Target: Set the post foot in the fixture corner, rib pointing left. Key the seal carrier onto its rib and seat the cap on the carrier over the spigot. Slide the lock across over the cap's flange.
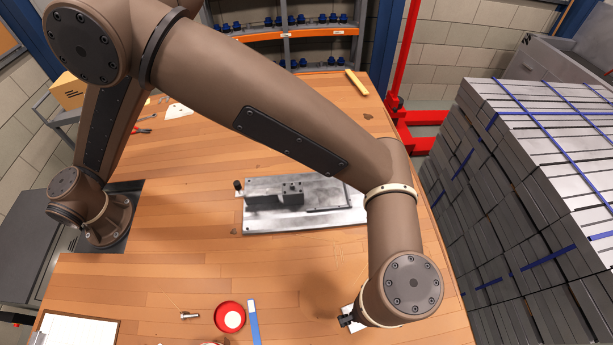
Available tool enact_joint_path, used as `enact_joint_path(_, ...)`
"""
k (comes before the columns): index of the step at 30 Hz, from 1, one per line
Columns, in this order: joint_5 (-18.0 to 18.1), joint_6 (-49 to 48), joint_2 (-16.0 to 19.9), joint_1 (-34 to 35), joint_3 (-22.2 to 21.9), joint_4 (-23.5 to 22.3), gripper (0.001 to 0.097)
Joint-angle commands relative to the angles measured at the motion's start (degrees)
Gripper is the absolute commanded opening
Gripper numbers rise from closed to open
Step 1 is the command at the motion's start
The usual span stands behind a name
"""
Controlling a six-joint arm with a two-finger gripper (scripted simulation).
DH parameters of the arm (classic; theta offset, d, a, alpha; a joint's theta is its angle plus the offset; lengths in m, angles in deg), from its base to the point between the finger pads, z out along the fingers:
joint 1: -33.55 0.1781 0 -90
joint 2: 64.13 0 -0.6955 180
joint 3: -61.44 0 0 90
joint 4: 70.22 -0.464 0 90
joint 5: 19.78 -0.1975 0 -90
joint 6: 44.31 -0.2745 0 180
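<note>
Mostly hidden under my wrist, a pale flat part lies at the table's near right edge, only its corner showing. My gripper is down at that part, largely hidden by the wrist, so its state and what it holds cannot be made out. On the grey fixture plate in the middle of the table, the corner for the post foot is empty. A black-knobbed lock sits at the plate's left edge.
A red round cap with a white centre lies at the table's near edge, beside a blue strip and a bolt. A stack of grey strapped slabs stands close on the right. Tools lie at the far left.
</note>
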Motion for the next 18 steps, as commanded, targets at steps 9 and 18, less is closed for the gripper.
enact_joint_path(9, -0.03, 0.0, -0.05, 0.0, 0.04, 0.01, 0.015)
enact_joint_path(18, -0.05, 0.0, -0.03, 0.0, 0.04, 0.01, 0.008)
